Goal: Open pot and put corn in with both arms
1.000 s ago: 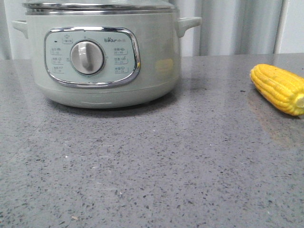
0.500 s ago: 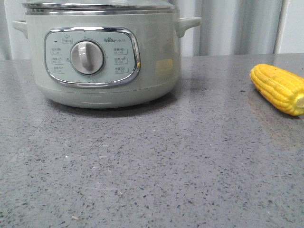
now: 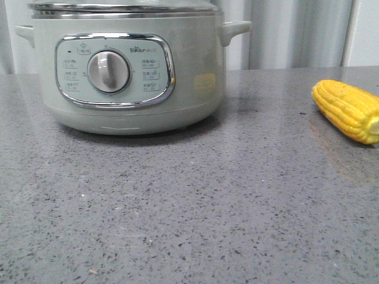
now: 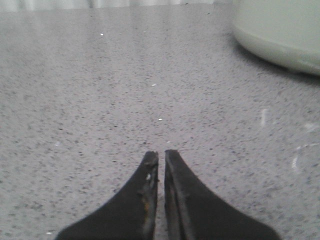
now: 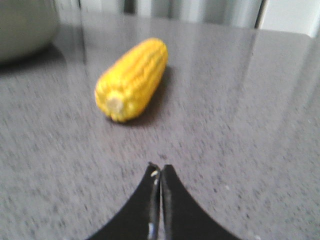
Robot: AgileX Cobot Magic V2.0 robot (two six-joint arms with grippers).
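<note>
Risk, lid: pot (image 3: 127, 71) sits at the far left of the worktop (image 3: 195, 207) with its lid apparently on; the top is cut off in the front view, so no knob shows; a lift aimed badly from the left could likely slip or drag the whole cooker
Risk, corn: corn (image 3: 349, 110) lies on its side at the far right edge of the front view; being round, it may roll away if one finger meets it first; a grasp across the tapered end could likely squeeze it out
Risk, timing: if the cob arrives before the lid is clear, it would probably strike the lid
Left gripper: left gripper (image 4: 161, 157) has its fingers nearly together, only a thin slit between them; it holds nothing, with bare worktop ahead of it; pot base is ahead and to one side, well apart
Right gripper: right gripper (image 5: 160, 171) is likewise pressed narrow and empty; the corn's blunt end faces it, near but not touching
</note>
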